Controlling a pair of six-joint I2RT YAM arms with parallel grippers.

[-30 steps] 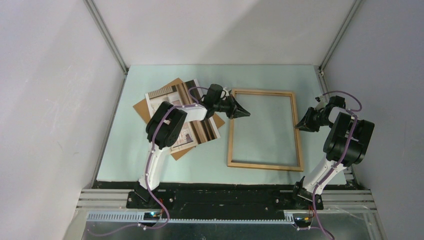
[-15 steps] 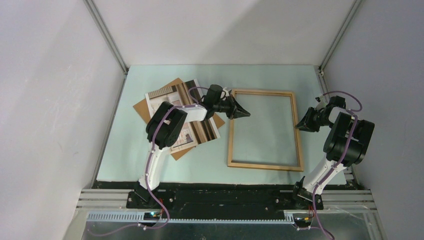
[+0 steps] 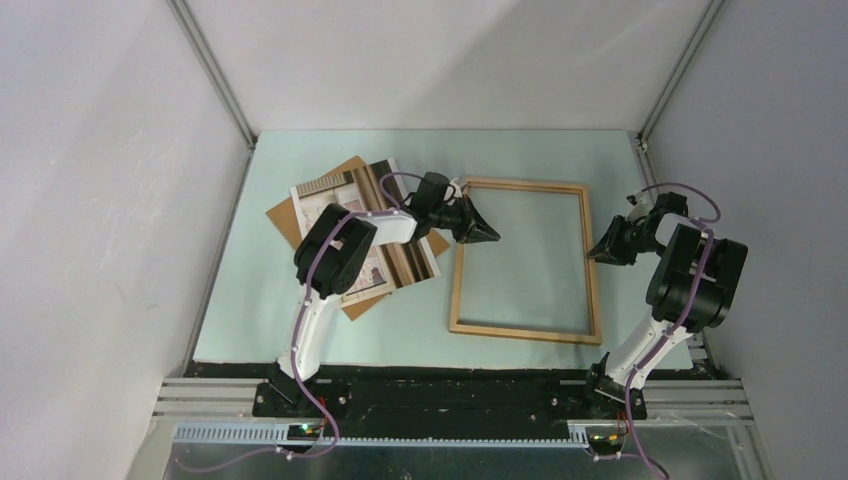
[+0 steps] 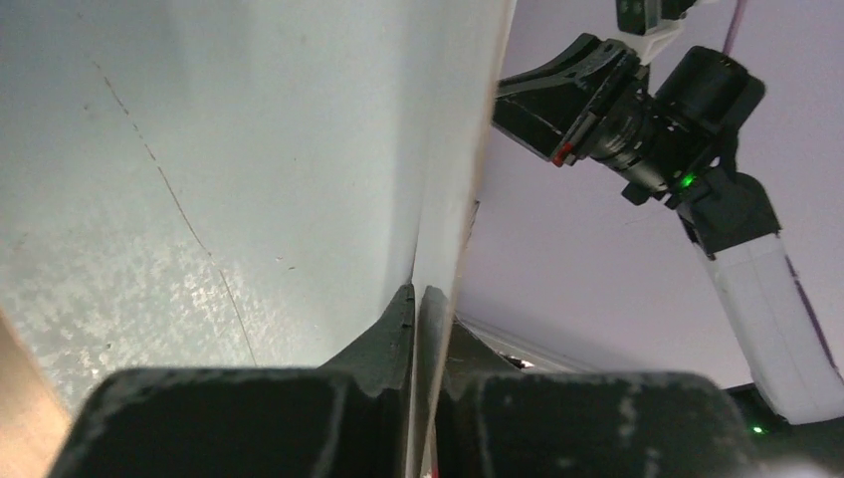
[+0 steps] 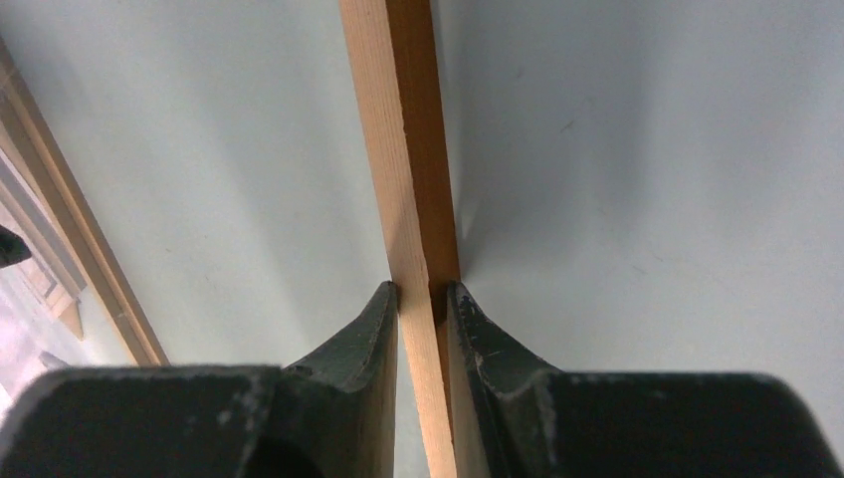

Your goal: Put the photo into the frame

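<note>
A: Where did we stand?

B: We had the frame pinched on 1 side. The left gripper was closed near the upper part of its left rail. The right gripper was clamped on the right rail. The photo lay face up at centre left of the top view, on the brown board. It was partly under the left arm and not inside the frame.

A: What worried us?

B: The grip looked thin. In the right wrist view only the fingertips bit the narrow rail, so we judged that a twist or uneven pull could let it slip. With only 1 arm on the rigid frame, any uneven pull could rack the corners.

A: And the photo?

B: The frame's left rail sat near the photo's lower right corner. We feared that moving the frame left while low might push or crease the print, or drag the board askew. We couldn't tell whether the frame was clear of the table.
</note>
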